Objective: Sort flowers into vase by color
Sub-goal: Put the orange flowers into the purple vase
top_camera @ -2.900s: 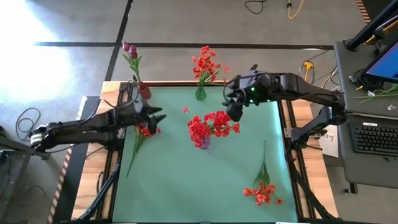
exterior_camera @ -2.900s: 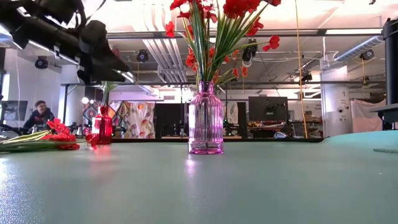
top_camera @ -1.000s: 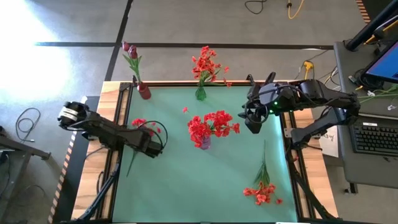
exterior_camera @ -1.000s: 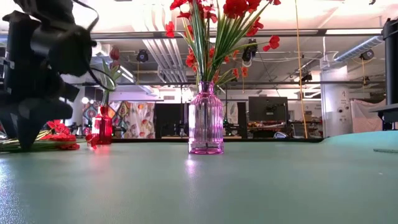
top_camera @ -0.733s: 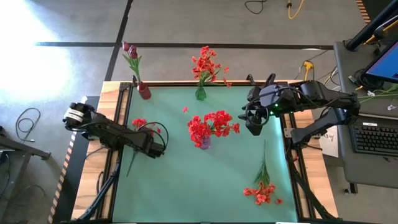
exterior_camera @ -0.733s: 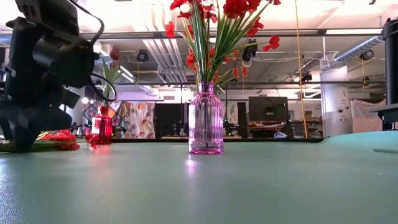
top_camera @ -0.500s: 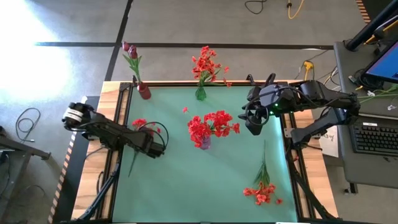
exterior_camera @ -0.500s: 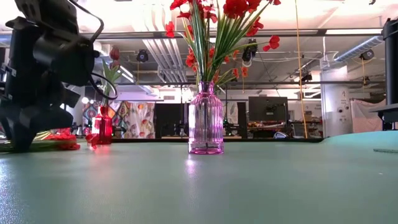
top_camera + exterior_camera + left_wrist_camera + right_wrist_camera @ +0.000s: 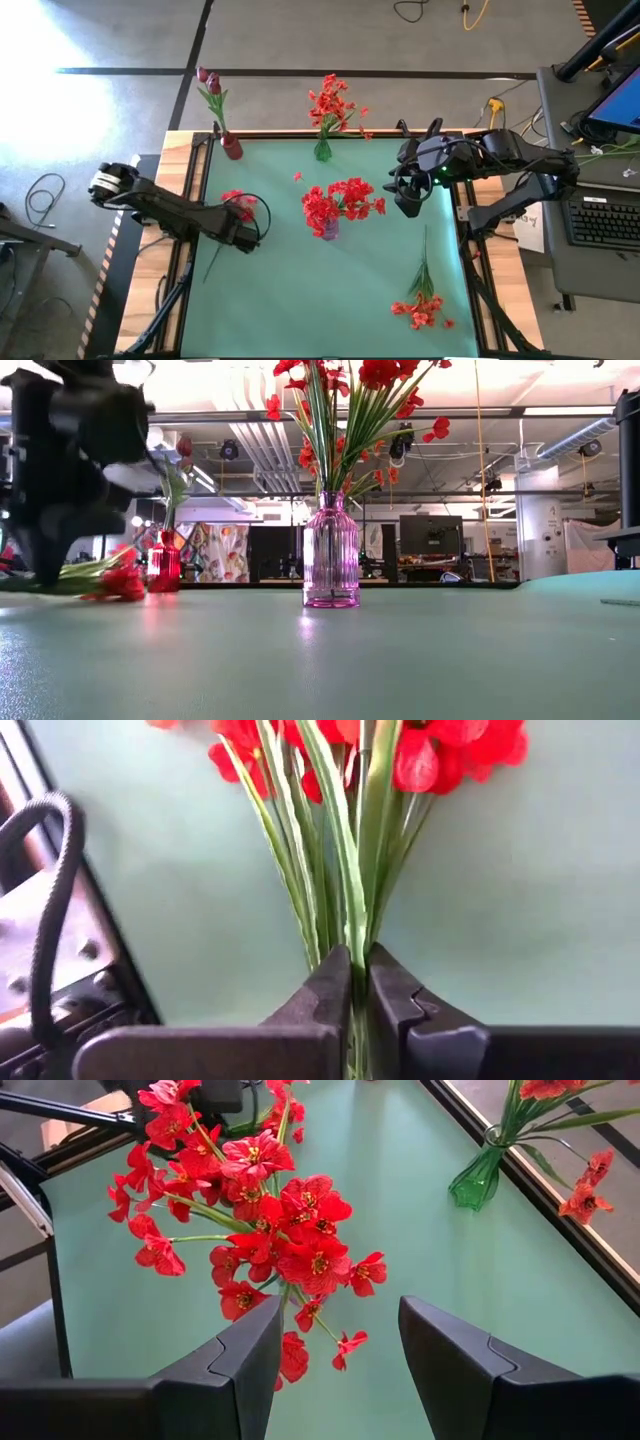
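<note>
Left gripper (image 9: 358, 982): jaws clamped on the green stems of a red-bloomed artificial flower spray (image 9: 237, 203), left of the ribbed pink glass vase (image 9: 328, 229). Right gripper (image 9: 404, 196): jaws apart, right of that vase, above the green surface (image 9: 330, 295).

In your low view the left tool (image 9: 45, 550) is smeared into a dark blur, so you cannot see there where it meets the red spray (image 9: 110, 582). The pink vase's (image 9: 331, 550) blooms run off the top edge. From above, the purple vase (image 9: 328, 230) is mostly buried under its red flowers, and the spray's stem probably passes under the tool.
</note>
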Robot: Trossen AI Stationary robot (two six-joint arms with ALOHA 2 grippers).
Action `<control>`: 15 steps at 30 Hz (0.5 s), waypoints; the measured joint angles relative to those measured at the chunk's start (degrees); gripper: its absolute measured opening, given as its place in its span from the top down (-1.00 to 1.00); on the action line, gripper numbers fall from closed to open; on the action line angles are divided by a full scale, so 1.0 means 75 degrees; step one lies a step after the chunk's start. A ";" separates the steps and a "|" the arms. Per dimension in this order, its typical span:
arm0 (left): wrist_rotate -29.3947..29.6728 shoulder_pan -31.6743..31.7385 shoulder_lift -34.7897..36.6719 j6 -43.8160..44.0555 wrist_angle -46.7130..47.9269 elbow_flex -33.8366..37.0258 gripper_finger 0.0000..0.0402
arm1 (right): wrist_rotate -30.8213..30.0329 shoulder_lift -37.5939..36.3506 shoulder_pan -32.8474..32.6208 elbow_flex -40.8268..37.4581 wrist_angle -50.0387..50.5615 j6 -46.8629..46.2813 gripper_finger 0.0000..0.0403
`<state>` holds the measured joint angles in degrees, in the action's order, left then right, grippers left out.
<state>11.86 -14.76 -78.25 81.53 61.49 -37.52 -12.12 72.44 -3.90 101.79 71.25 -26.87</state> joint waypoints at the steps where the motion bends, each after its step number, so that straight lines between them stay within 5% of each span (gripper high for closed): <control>1: 0.0110 -0.0061 0.0142 -0.0029 -0.0011 -0.0060 1.00 | -0.0004 0.0000 0.0000 -0.0005 0.0003 0.0040 0.05; 15: 0.2332 -0.1023 0.1778 -0.0654 0.0112 -0.1129 1.00 | -0.0198 0.0000 0.0003 -0.0017 0.0002 0.0141 0.05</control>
<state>29.35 -22.44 -64.92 76.62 62.33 -45.99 -13.61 72.44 -3.88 101.66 71.26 -25.81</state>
